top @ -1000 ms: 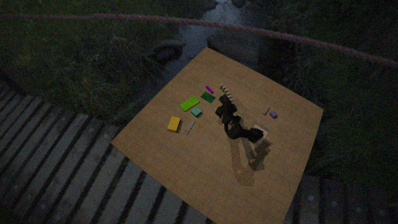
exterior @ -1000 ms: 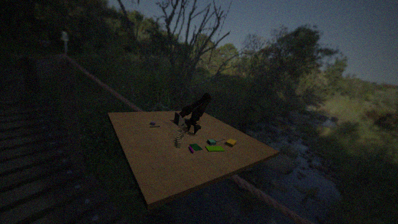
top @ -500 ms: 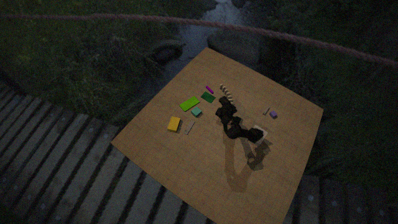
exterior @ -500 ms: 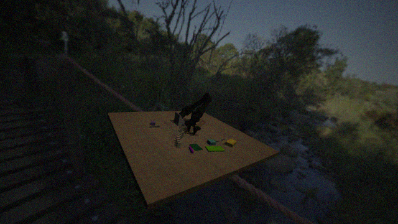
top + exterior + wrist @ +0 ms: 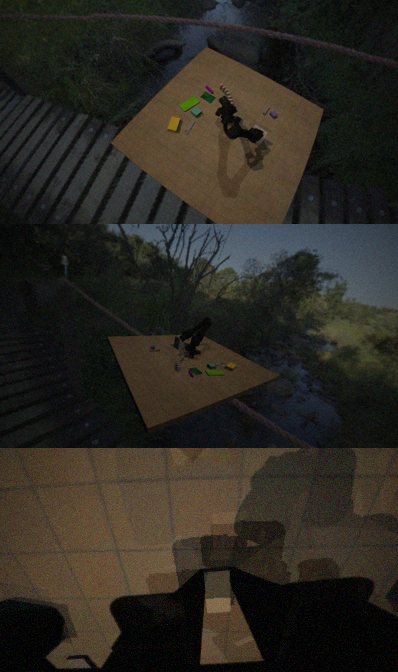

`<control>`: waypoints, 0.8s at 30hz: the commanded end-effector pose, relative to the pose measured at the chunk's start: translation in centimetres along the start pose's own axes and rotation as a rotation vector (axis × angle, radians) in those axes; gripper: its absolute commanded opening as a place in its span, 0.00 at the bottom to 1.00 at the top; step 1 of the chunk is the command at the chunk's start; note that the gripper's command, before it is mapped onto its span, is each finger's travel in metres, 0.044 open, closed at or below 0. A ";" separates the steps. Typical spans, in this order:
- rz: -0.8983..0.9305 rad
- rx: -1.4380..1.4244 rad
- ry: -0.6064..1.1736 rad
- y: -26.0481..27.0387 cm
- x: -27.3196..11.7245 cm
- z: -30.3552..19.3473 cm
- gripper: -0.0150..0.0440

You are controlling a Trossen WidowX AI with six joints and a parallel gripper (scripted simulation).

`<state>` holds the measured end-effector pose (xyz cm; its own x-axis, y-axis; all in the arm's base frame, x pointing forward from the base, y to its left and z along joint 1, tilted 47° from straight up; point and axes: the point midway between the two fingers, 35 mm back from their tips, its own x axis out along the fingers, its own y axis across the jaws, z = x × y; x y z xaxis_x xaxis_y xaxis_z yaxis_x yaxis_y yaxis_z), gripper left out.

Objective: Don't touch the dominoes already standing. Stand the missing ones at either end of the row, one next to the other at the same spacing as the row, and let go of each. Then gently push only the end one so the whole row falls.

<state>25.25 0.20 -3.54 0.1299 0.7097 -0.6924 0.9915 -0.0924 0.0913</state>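
A curved row of several pale standing dominoes [image 5: 226, 93] [image 5: 179, 361] runs beyond the arm; its near end lies close to the arm in the top view. My gripper [image 5: 192, 356] [image 5: 215, 572] points down at the table, on the arm's side of the row. In the wrist view a single domino [image 5: 218, 605] sits between the fingers, one finger against each side, and the gripper is shut on it. Its upper part is in shadow and its lower part is pale. In the top view the arm hides the fingertips and this domino.
A magenta rod [image 5: 209, 89] [image 5: 191, 373], dark green sheet [image 5: 208, 97], lime block [image 5: 189, 103] [image 5: 215, 373], teal box [image 5: 196, 111], yellow block [image 5: 174, 124] and grey strip [image 5: 189, 127] lie to one side. A lilac cube [image 5: 273, 114] and thin stick [image 5: 266, 111] lie on the other.
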 end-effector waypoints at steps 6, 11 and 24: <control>-0.001 0.008 0.004 -0.1 -1.4 0.0 0.44; -0.002 0.008 0.002 0.0 -6.9 0.2 0.44; -0.003 -0.072 -0.003 0.5 -16.0 -0.5 0.44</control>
<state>23.47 -11.25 7.05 0.1370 0.7083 -0.6925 0.9906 -0.0961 0.0977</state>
